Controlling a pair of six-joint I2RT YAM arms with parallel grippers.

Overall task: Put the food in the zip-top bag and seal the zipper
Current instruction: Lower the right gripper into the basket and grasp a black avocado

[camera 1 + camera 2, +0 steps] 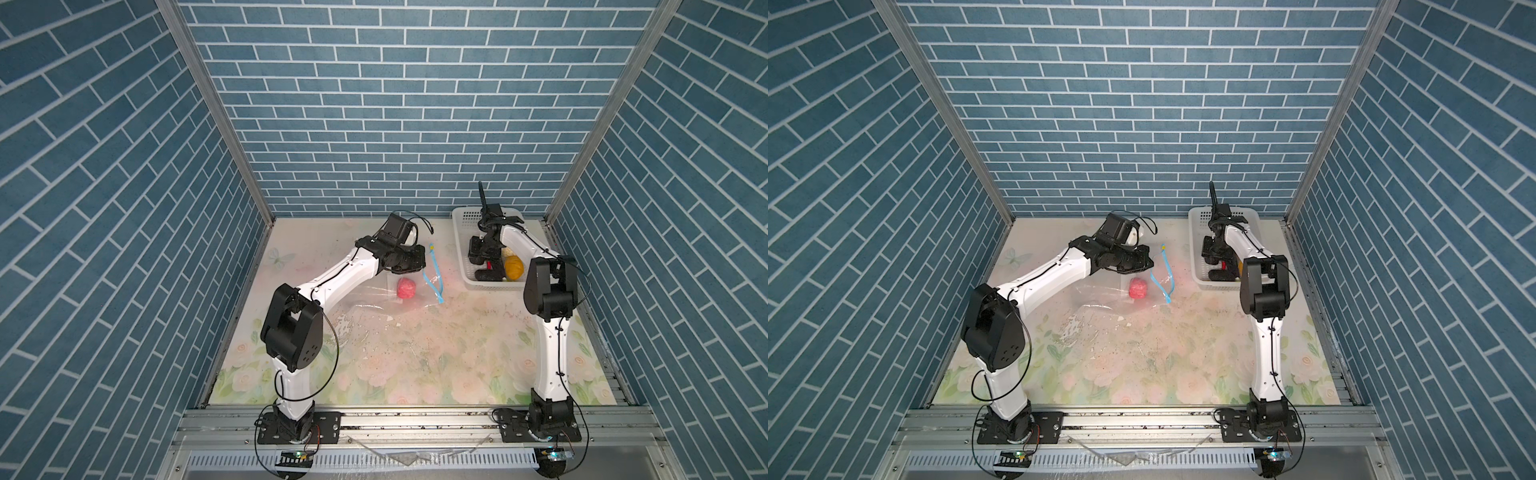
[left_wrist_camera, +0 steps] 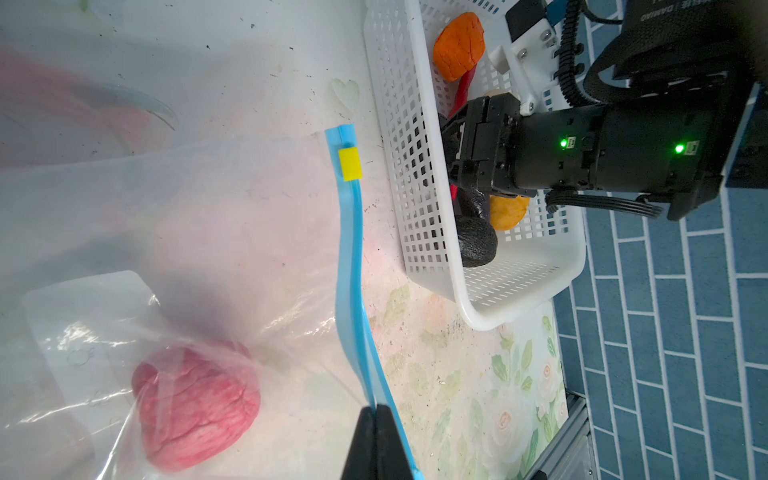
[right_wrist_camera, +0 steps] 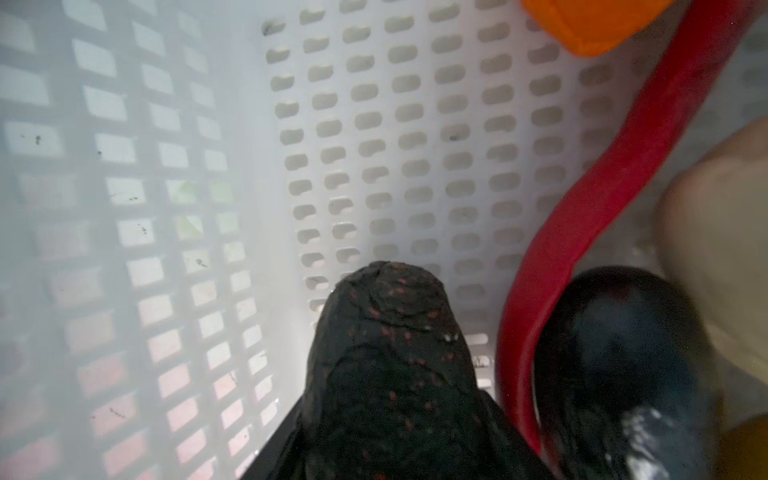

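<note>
Left claw (image 2: 376,440) clamped on zipper (image 2: 349,249); pink lump (image 2: 195,403) in bag (image 2: 228,199), 12 o'clock; right claw (image 1: 477,257) in basket (image 3: 415,124), 2 o'clock, around black lump (image 3: 390,365); we cannot tell its grip.

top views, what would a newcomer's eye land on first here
The pink food stands out inside the clear bag near the middle of both top views, with the left gripper pinching the bag's blue zipper. At the right rear, the right gripper reaches down into the white basket, with a black lump between its jaws.
</note>
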